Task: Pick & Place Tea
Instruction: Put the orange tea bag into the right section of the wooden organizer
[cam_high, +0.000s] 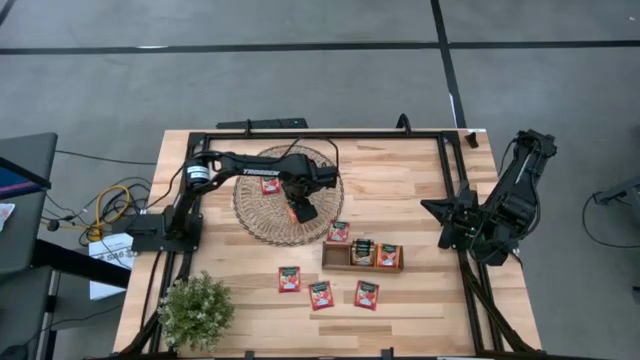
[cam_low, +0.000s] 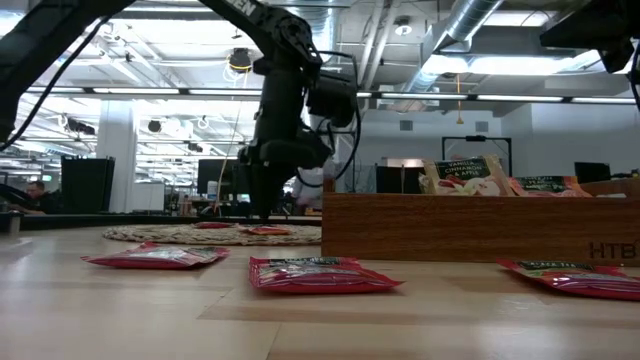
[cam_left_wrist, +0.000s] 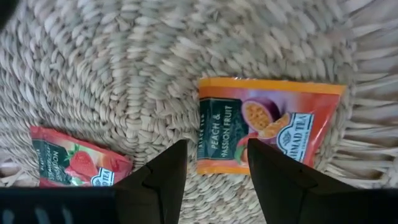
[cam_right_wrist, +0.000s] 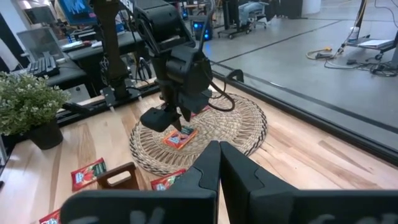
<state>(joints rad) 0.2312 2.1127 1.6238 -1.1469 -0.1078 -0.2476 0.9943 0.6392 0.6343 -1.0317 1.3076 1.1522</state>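
An orange tea sachet (cam_left_wrist: 267, 127) lies flat on the round wicker mat (cam_high: 262, 210), with a red sachet (cam_left_wrist: 74, 165) beside it. My left gripper (cam_left_wrist: 214, 165) is open, pointing down just above the mat, its fingers either side of the orange sachet's (cam_high: 298, 213) edge, with no touch visible. Three red sachets (cam_high: 289, 279) (cam_high: 321, 294) (cam_high: 366, 294) lie flat on the table near the front. More sachets (cam_high: 388, 256) stand in the wooden tray (cam_high: 331, 258), and one (cam_high: 339, 231) lies just behind it. My right gripper (cam_right_wrist: 219, 168) is shut and waits at the table's right side.
A small potted plant (cam_high: 196, 310) stands at the near left corner. The black frame rail (cam_high: 447, 190) runs along the table's far and right sides. Bare wood lies between the tray and the right arm (cam_high: 490, 210).
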